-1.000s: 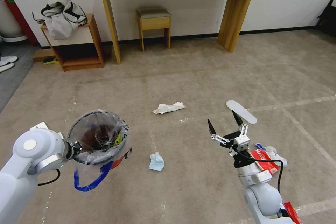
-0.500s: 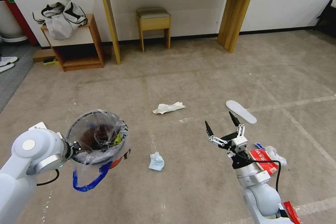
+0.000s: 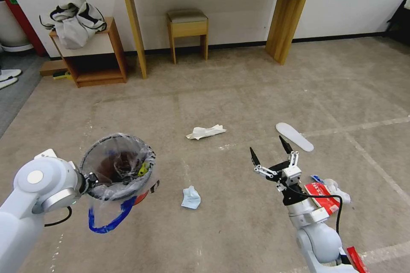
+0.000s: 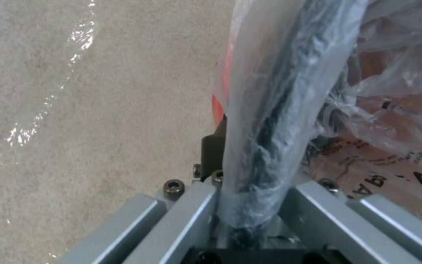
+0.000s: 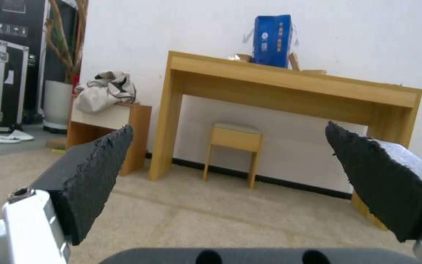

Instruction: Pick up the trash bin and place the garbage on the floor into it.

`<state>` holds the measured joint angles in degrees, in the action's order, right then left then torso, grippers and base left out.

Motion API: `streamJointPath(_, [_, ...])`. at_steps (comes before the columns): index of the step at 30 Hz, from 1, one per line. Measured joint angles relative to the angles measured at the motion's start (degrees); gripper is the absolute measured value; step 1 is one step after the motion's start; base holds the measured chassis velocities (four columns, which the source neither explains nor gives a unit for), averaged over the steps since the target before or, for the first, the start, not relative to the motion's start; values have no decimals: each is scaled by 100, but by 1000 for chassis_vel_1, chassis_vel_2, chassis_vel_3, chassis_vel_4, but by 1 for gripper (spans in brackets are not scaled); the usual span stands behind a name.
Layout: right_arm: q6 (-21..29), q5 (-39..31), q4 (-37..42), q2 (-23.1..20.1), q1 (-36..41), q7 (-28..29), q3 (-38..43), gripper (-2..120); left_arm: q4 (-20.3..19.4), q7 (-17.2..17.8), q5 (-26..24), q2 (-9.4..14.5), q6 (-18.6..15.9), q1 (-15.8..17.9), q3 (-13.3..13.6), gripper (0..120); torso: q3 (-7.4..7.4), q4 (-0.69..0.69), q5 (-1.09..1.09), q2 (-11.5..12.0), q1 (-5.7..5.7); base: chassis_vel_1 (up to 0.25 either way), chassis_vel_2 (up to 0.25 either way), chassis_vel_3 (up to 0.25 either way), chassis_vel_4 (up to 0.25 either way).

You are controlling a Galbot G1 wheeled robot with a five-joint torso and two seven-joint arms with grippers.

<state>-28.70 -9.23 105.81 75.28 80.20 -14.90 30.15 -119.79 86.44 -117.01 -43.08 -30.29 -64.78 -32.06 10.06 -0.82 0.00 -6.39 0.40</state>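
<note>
Bin-in-hand stage: left gripper (image 3: 90, 178), jaws pinching the rim of the small red bag-lined trash bin (image 3: 118, 166) at lower left; right gripper (image 3: 270, 152), jaws spread, probably must descend onto the crumpled pale-blue mask (image 3: 190, 197) on the beige carpet floor (image 3: 239, 94).

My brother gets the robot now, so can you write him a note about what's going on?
Left gripper: shut on the trash bin rim, bin held off the floor.
Right gripper: open, empty, above the carpet.
Done: bin picked up, some litter inside.
Left: crumpled white paper, pale-blue face mask, red-and-white packets beside the right arm, red wrapper by the base.
</note>
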Motion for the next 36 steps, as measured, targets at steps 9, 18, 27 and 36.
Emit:
streamJointPath(9, [-8,-4,-15,-14,15,-15,1,100,-3,-3,23,-27,-2,-9,8,0,0,0,0,0,0,-6,4,5,-7])
streamJointPath(18, [12,57,-22,-73,-36,63,-36,100,41,-3,52,5,6,2,-5,0,1,0,0,0,0,-39,38,47,-38])
streamJointPath(27, [88,-76,-30,-174,-143,-19,-88,100,58,-3,55,57,22,16,-12,0,0,0,0,0,0,0,0,0,0])
streamJointPath(36, [40,34,-65,-172,-141,-79,-130,100,42,-10,110,14,26,-9,-19,0,1,0,0,0,0,-53,63,55,-49])
